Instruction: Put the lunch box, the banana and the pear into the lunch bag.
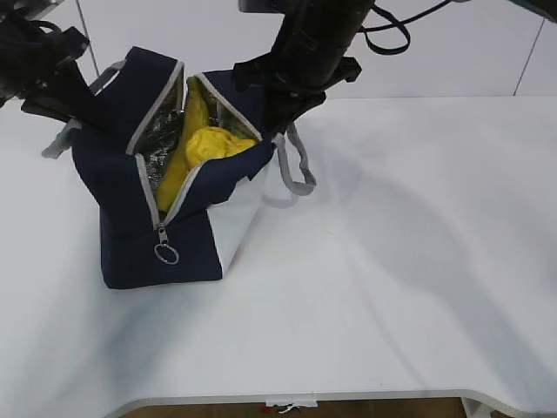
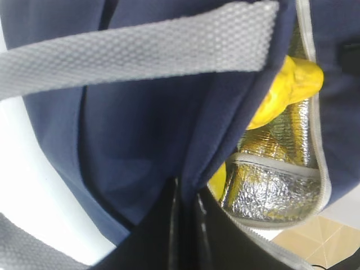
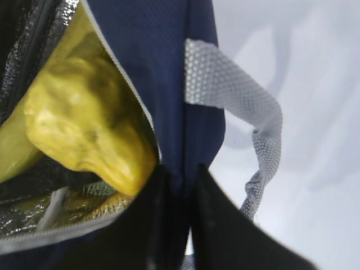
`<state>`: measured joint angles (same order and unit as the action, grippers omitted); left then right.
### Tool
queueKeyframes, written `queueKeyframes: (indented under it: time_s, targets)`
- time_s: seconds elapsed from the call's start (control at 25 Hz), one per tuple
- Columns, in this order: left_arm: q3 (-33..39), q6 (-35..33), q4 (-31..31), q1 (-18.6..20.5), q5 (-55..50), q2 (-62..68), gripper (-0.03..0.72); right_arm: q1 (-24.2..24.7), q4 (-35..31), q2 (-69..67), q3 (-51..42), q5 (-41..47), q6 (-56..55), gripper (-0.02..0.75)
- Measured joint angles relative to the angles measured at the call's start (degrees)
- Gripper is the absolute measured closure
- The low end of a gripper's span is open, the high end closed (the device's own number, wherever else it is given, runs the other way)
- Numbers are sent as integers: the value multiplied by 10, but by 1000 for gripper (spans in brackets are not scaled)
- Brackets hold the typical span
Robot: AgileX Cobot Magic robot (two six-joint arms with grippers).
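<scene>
White table (image 1: 418, 287), broad and bare over its whole right half and front; front edge runs along the bottom of the exterior view, back edge meets a pale wall. Lunch bag (image 1: 152, 222) stands at left-centre, navy with a white lower corner panel, its zipped mouth spread wide and facing up, silver lining showing inside. A zipper pull with a ring (image 1: 165, 252) hangs down the near face. One grey handle (image 1: 296, 170) loops out over the table on the right side; another grey strap lies at the far left. Left gripper (image 2: 185, 216) sits at the bag's left wall, fingers pressed together on the navy fabric of the rim. Right gripper (image 3: 179, 194) sits at the right rim, its two dark fingers closed down on the fabric edge just beside the handle. Banana (image 1: 187, 148) stands lengthwise inside the opening, leaning along the lining. Pear (image 1: 218, 144) rests inside too, touching the banana and close against the right rim. Lunch box cannot be made out in any view. Little free room inside the mouth; plenty around the bag.
</scene>
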<state>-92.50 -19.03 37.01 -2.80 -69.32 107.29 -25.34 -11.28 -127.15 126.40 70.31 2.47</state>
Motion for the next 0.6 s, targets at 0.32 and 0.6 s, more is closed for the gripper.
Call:
queueKeyframes:
  time_s: [0.32,0.6]
  targets:
    - [0,0,73,-18,0,0,695,0,24,23,0,12,27,724]
    - [0,4,122,-102,21,1,695,30,87,114,-42,25,29,724]
